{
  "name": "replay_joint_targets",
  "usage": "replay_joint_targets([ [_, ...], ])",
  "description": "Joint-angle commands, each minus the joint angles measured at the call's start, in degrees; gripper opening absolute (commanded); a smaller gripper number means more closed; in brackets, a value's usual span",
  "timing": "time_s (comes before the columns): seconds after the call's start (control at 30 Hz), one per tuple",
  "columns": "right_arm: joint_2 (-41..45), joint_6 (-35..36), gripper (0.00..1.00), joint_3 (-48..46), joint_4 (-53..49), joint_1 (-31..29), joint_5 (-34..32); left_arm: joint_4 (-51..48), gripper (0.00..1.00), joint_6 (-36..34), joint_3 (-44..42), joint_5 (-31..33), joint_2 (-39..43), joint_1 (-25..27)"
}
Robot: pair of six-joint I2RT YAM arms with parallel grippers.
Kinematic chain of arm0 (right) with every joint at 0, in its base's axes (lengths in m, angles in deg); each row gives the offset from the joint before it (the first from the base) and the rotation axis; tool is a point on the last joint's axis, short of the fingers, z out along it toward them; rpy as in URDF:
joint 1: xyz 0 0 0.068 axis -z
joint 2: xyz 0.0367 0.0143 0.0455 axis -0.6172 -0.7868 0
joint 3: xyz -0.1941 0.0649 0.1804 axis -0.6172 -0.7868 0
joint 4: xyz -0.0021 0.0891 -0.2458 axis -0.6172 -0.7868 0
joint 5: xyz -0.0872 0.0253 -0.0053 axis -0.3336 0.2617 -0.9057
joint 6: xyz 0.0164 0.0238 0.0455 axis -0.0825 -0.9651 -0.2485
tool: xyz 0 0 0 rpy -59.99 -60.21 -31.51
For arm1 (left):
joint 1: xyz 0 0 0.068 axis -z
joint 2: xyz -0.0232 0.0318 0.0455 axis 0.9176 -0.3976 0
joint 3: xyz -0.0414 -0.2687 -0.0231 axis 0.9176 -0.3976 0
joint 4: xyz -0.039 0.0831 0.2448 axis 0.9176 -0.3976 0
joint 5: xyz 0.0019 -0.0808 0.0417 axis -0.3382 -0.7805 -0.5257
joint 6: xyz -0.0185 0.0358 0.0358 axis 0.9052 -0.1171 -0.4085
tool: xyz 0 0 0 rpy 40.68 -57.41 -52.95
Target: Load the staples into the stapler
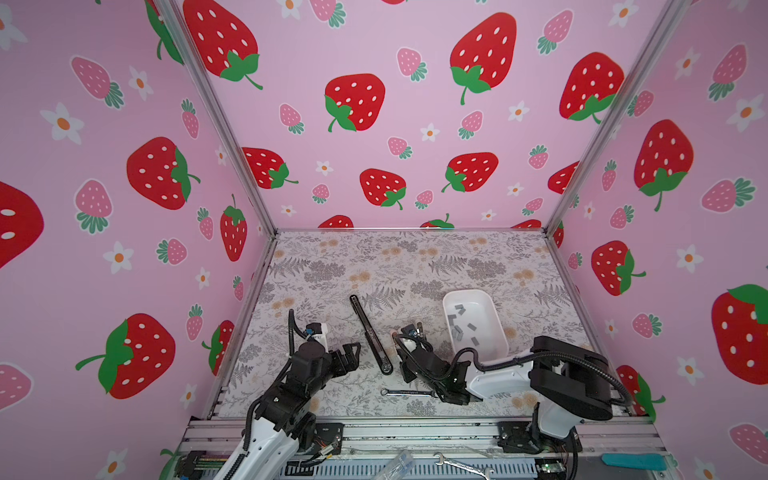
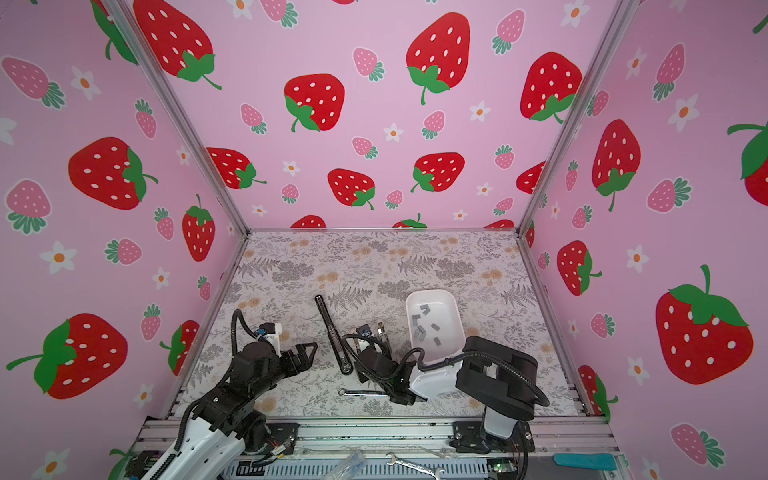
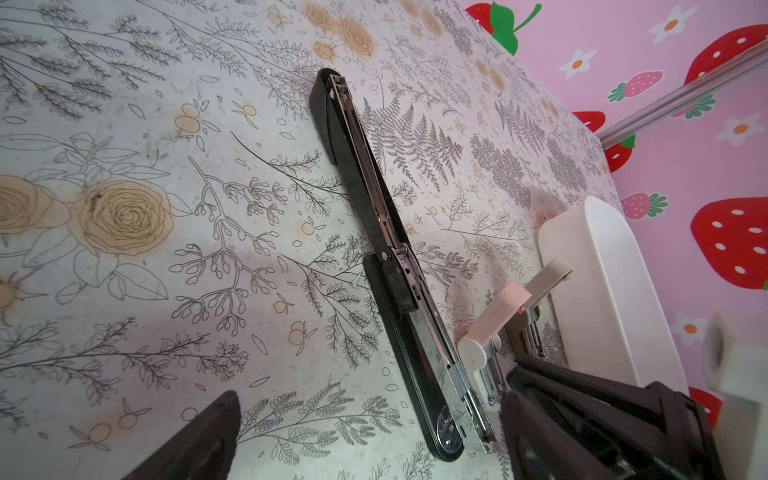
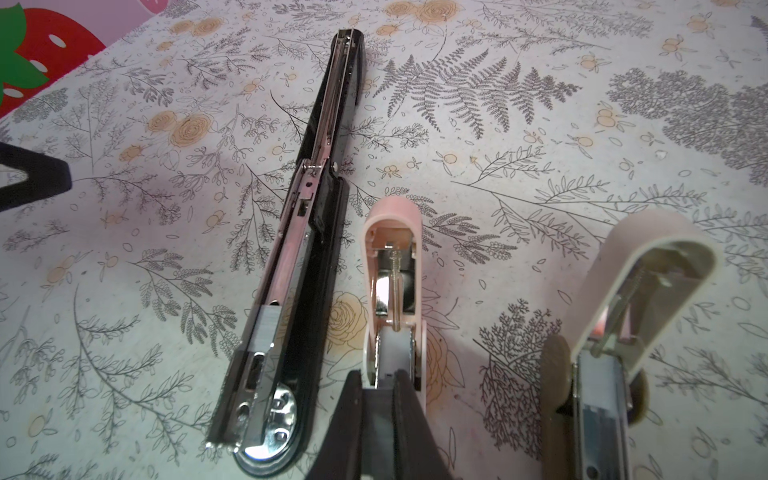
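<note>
- Left arm (image 1: 270, 444): white perforated shell, black joints.
- Right arm (image 1: 498, 376): white links, bulky black joint housings.
- Ribbed black cables (image 1: 291, 322) run along both arms.
- Left gripper (image 1: 356, 356): black, triangular open-frame fingers.
- White wrist camera (image 1: 319, 331), blue plug.

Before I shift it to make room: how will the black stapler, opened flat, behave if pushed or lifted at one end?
The black stapler is long and thin, so it would probably swing rather than slide straight. Its hinge sits mid-length, so one half may fold. Lying flat, it should hardly roll.
</note>
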Motion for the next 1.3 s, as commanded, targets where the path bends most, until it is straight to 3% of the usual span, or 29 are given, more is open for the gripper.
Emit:
replay_joint_targets([
  [0.0,-0.7,-0.1,0.06,0.7,0.2,0.6,0.0,0.8,0.99,-0.4,-0.4,0.3,0.5,0.3],
  [1.27,-0.7,-0.1,0.03,1.6,-0.1,1.0,1.0,0.9,0.99,-0.3,-0.4,0.4,0.3,0.3],
])
